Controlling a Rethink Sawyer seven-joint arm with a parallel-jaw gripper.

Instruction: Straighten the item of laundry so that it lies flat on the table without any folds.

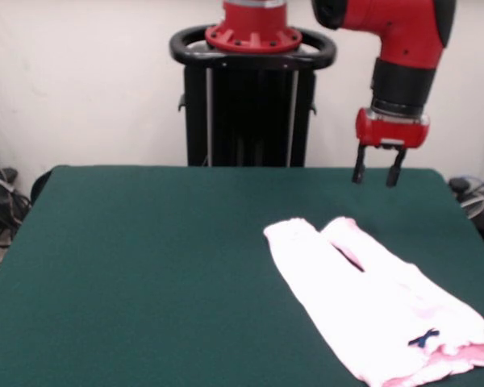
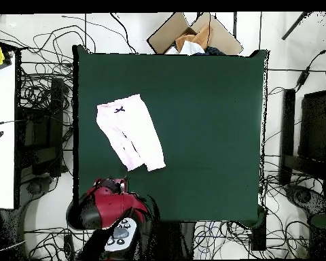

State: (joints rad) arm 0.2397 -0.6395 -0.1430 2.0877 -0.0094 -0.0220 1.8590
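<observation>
The pale pink pants (image 1: 377, 305) lie spread on the dark green table (image 1: 145, 266), at the right in the front view, legs pointing toward the robot and the waistband with its tiny dark bow (image 1: 423, 338) at the near right. In the overhead view the pants (image 2: 130, 131) lie at the table's (image 2: 206, 129) left side, bow (image 2: 119, 109) at the top. My gripper (image 1: 377, 174) hangs open and empty above the far right edge, clear of the pants' cuffs. In the overhead view the arm (image 2: 110, 204) covers the gripper.
The black pedestal (image 1: 250, 97) stands behind the far table edge. An open cardboard box (image 2: 193, 35) with cloth sits beyond the table's top edge in the overhead view. Cables (image 2: 37, 88) and stands surround the table on the floor.
</observation>
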